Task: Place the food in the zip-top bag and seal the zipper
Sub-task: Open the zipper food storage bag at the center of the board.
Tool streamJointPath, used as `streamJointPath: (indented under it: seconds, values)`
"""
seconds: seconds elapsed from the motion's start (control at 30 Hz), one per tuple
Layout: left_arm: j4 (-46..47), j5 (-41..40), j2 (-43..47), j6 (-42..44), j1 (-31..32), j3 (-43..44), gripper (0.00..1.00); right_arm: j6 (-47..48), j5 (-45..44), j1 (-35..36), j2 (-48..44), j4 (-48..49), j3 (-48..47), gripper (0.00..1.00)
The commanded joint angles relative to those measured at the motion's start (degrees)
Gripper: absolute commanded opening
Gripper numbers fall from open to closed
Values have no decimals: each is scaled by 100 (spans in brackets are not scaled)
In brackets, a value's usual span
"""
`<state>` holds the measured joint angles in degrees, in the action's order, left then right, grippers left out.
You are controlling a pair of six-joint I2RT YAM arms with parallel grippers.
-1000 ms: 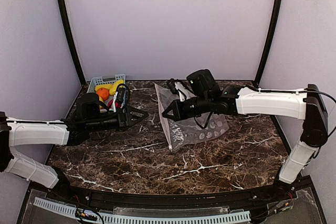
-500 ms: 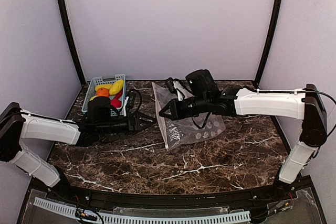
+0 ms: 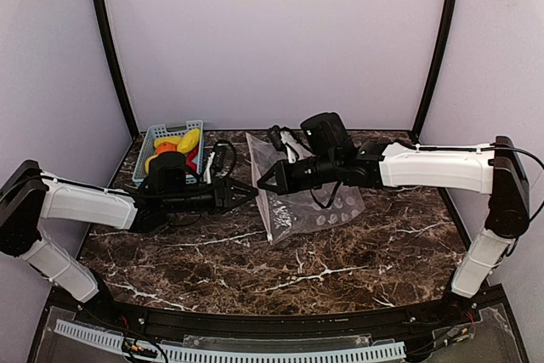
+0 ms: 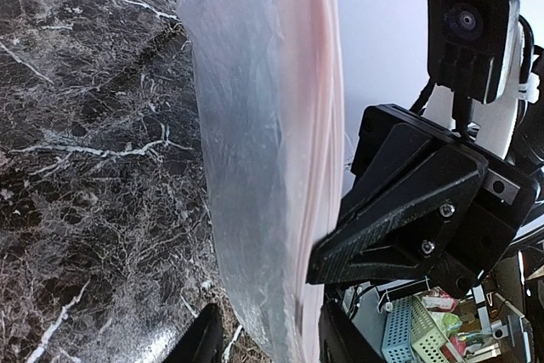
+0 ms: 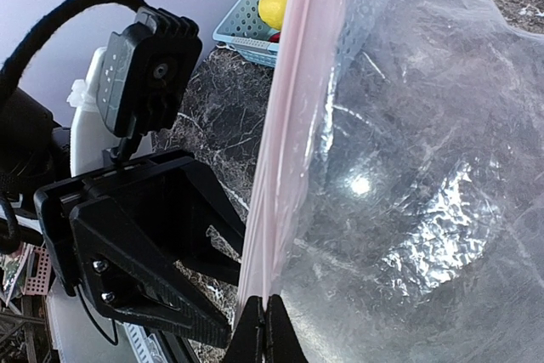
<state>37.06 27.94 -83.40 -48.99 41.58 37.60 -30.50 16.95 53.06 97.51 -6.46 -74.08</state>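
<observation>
My right gripper (image 5: 265,329) is pressed together on the mouth edge of the zip-top bag (image 3: 316,203), pinching it at the pink zipper (image 5: 291,116) and holding that edge up off the marble table (image 3: 340,274), near its middle. My left gripper (image 4: 270,342) is partly spread, its fingers (image 4: 204,342) straddling the same edge just beside the right one; I can't tell whether they touch the plastic. The food (image 3: 184,140) sits in the basket (image 3: 151,135) at the back left

Bag (image 3: 316,207), right claw (image 3: 263,184) block centre; room along near table (image 3: 255,282).
</observation>
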Motion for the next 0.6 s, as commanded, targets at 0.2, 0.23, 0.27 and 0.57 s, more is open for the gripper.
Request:
streamJointPath:
  seconds: [0.2,0.23,0.27,0.57]
  values:
    - [-34,-53,-257,54,128,292,16,94,-57,47,18,55,43,0]
    - [-68,-66,-257,64,134,303,14,96,-79,47,2,45,45,0]
    - [-124,-113,-252,82,138,301,9,98,-100,47,-7,28,51,0]
    - [-581,-836,-156,46,132,212,1,273,-629,47,-239,-366,57,0]
